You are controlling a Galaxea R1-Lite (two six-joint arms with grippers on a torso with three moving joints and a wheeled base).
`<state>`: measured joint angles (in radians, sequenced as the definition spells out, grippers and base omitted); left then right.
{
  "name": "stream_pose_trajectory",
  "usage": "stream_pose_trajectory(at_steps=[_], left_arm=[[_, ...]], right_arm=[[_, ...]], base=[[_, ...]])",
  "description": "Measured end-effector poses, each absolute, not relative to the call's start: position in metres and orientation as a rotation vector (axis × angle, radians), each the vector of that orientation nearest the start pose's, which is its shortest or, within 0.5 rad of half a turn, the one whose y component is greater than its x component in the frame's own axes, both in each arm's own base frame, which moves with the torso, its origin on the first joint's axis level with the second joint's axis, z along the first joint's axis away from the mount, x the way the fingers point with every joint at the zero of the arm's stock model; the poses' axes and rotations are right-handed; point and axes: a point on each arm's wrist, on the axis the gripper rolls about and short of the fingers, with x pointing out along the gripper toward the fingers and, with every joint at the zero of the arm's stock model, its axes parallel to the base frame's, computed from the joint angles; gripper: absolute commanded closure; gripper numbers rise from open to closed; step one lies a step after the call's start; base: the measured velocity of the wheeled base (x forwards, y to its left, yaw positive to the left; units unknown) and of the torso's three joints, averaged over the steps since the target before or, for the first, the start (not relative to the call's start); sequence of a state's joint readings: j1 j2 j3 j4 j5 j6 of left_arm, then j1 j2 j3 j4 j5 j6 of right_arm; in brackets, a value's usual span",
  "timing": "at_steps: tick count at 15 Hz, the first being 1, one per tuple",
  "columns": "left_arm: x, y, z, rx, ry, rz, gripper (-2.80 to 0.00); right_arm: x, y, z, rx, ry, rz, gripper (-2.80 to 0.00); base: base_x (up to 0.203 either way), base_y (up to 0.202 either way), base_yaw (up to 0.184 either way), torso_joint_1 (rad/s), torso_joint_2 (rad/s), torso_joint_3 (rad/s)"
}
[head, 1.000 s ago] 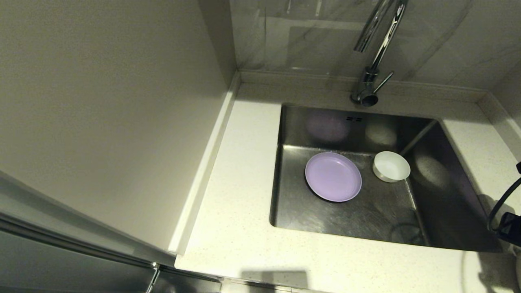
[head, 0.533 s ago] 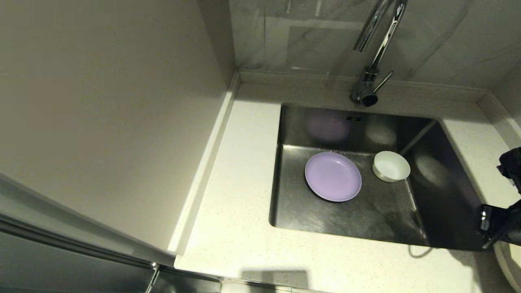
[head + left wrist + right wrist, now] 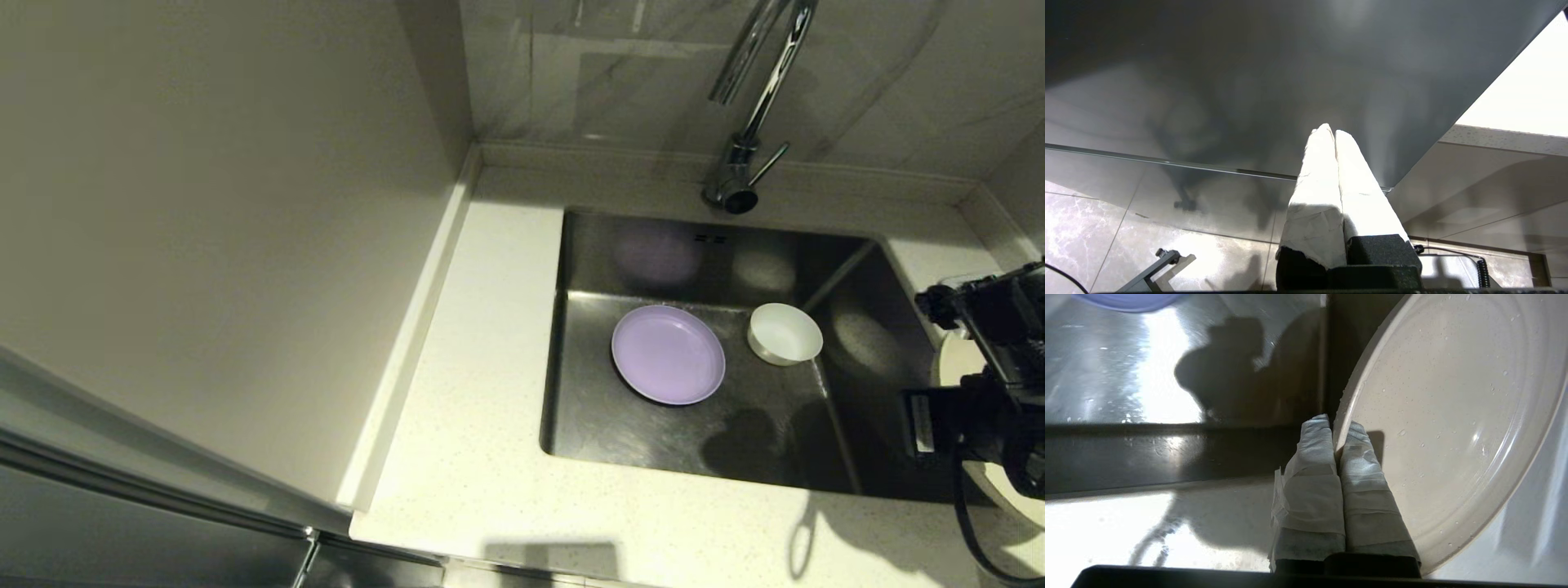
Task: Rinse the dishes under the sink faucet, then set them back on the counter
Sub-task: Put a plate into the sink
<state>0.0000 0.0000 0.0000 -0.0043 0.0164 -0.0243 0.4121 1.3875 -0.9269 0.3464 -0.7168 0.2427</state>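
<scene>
Holding the wet cream plate (image 3: 1453, 428) by its rim, the right hand (image 3: 1337, 435) is coming in over the sink (image 3: 865, 425) edge. Rinsing comes next, I think.

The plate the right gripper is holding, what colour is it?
Cream, clearest in the right wrist view.

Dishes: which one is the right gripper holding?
The cream plate, pinched at its rim by the right gripper over the counter. The lilac plate and white bowl sit untouched in the sink.
</scene>
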Motion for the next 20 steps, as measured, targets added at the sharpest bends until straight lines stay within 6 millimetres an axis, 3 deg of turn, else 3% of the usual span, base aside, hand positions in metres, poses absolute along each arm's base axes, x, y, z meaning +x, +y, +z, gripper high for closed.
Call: stream_pose_trajectory(at_steps=[5, 8, 13, 20], left_arm=[[-0.023, 0.000, 0.076, -0.024, -0.004, 0.016, 0.00], [-0.023, 0.000, 0.076, -0.024, -0.004, 0.017, 0.00], [-0.023, 0.000, 0.076, -0.024, -0.004, 0.016, 0.00], [-0.023, 0.000, 0.076, -0.025, -0.004, 0.016, 0.00]], right_arm=[[0.231, 0.101, 0.226, -0.360, 0.540, -0.233, 0.00], [0.261, 0.122, 0.216, -0.408, 0.492, -0.194, 0.00], [0.300, 0.141, 0.180, -0.418, 0.501, -0.172, 0.00], [0.352, 0.126, 0.114, -0.457, 0.629, -0.254, 0.00]], base=[[0.000, 0.000, 0.000, 0.000, 0.00, 0.000], [0.000, 0.000, 0.000, 0.000, 0.00, 0.000], [0.000, 0.000, 0.000, 0.000, 0.00, 0.000], [0.000, 0.000, 0.000, 0.000, 0.00, 0.000]])
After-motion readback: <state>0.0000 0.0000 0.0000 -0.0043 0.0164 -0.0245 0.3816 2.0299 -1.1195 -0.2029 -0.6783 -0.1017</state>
